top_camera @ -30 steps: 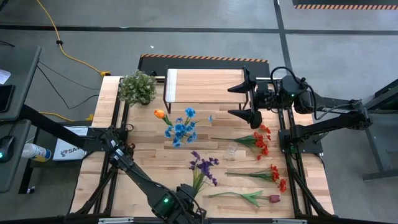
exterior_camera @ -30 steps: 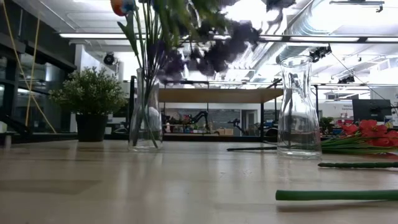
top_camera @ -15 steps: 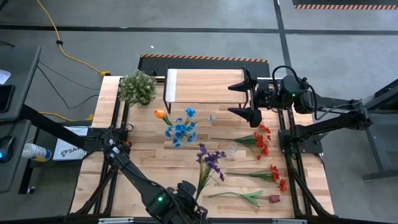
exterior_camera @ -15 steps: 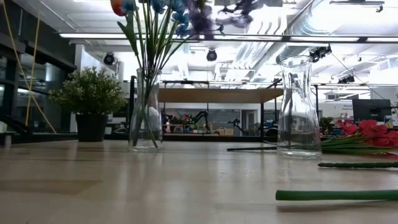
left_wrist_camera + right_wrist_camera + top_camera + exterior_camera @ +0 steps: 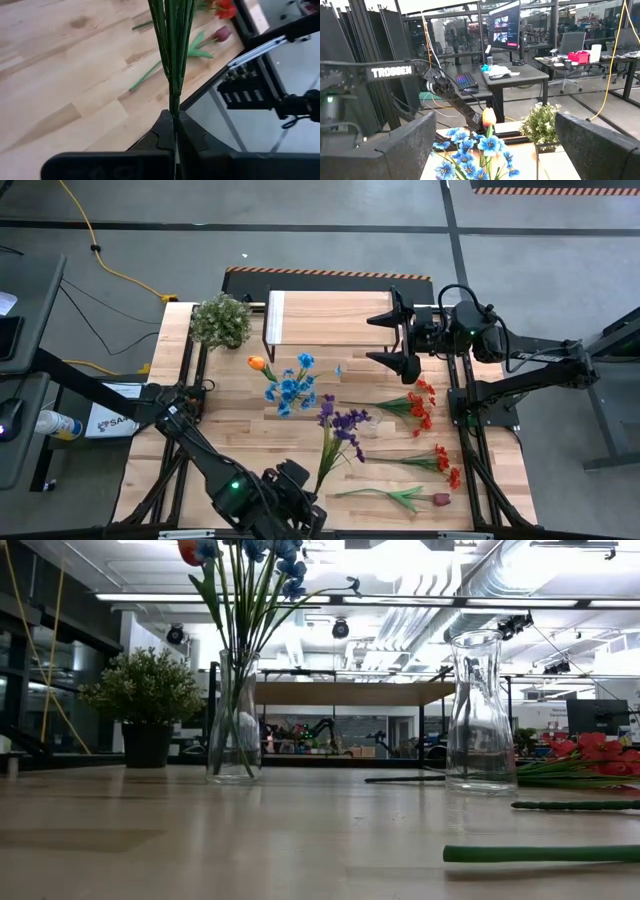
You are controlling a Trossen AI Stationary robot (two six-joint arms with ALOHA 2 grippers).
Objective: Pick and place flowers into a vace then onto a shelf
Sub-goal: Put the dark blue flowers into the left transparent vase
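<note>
My left gripper (image 5: 300, 485) is at the table's near edge, shut on a bunch of purple flowers (image 5: 340, 425). The blooms are raised over the table's middle, next to the empty glass vase (image 5: 373, 420) (image 5: 480, 710). A second glass vase (image 5: 235, 720) stands upright on the table and holds blue flowers (image 5: 292, 387) and an orange tulip (image 5: 257, 363). The shelf (image 5: 330, 317) stands at the far edge. My right gripper (image 5: 397, 340) hovers open above the shelf's right end. My left gripper pinches the bunch's green stems at their lower end (image 5: 174, 107) between its two fingers (image 5: 162, 130). The stems run on straight ahead from the fingertips, in line with the fingers. The bunch is lifted clear of the table, slanting toward the far edge with the blooms leading.
Red flowers (image 5: 418, 406) (image 5: 440, 460) and a red tulip (image 5: 410, 498) lie flat on the table's right side; their stems (image 5: 540, 853) show in the low view. A bushy potted plant (image 5: 220, 320) stands at the far left corner.
My left gripper has risen and moved a little toward the far edge, still shut on the stems. The purple bunch has risen with it: the blooms have shifted toward the far edge and climbed out of the top of the low view.
</note>
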